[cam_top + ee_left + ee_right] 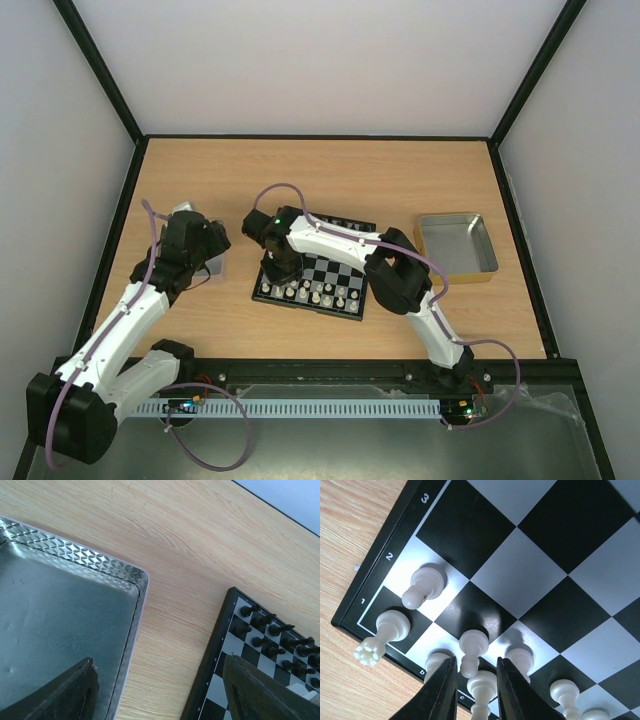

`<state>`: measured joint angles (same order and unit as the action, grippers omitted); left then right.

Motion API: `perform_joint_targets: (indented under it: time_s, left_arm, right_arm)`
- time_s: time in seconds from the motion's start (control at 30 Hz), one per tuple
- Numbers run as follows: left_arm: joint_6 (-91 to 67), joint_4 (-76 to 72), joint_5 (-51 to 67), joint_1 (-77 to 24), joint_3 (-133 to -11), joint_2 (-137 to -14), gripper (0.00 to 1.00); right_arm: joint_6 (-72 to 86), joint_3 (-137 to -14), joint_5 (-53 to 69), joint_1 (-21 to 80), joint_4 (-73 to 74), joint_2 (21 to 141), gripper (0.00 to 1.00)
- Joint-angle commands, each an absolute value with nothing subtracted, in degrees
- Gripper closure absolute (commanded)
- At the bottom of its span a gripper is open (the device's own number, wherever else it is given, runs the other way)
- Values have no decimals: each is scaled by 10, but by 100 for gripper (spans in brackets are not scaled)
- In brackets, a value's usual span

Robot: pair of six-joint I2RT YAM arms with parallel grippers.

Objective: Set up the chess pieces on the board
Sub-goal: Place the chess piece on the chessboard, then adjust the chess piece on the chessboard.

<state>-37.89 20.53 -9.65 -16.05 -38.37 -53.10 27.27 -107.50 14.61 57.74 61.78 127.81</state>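
- Board (338,272) in the middle of the table (400,180); white pieces (472,642) along its near rows, black pieces (272,630) along the far ones
- Right gripper (476,662) low over the near-left corner; fingers slightly parted around one white piece, grip released
- Left gripper (159,661) spread wide, grasping nothing, over the left tray (100,560) corner; bare metal floor there
- Right tray (455,248) just right of the board; bare floor too

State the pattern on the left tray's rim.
Embossed diamond pattern on the tray rim, clearest in left wrist view.
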Motion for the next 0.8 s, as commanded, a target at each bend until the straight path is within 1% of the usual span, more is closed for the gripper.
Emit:
perform_joint_targets:
  time_s: [0.0,0.2,0.37,0.53,0.77]
  left_arm:
    - [-373,203,-104,-157,-377,-526,30]
    - [-373,202,-100,-156,-377,-531,30]
    - [-371,203,-97,-156,-378,-533,30]
    - [-371,202,-95,-157,-377,-536,30]
    - [-370,204,-92,-156,-379,-537,30]
  right_arm:
    - [273,-1101,122,581,640,1279,78]
    - [281,-1098,118,581,613,1272,87]
    - [281,-1089,127,581,603,1270,88]
    - [281,-1075,127,581,589,1265,95]
    - [288,-1049,111,582,560,1254,96]
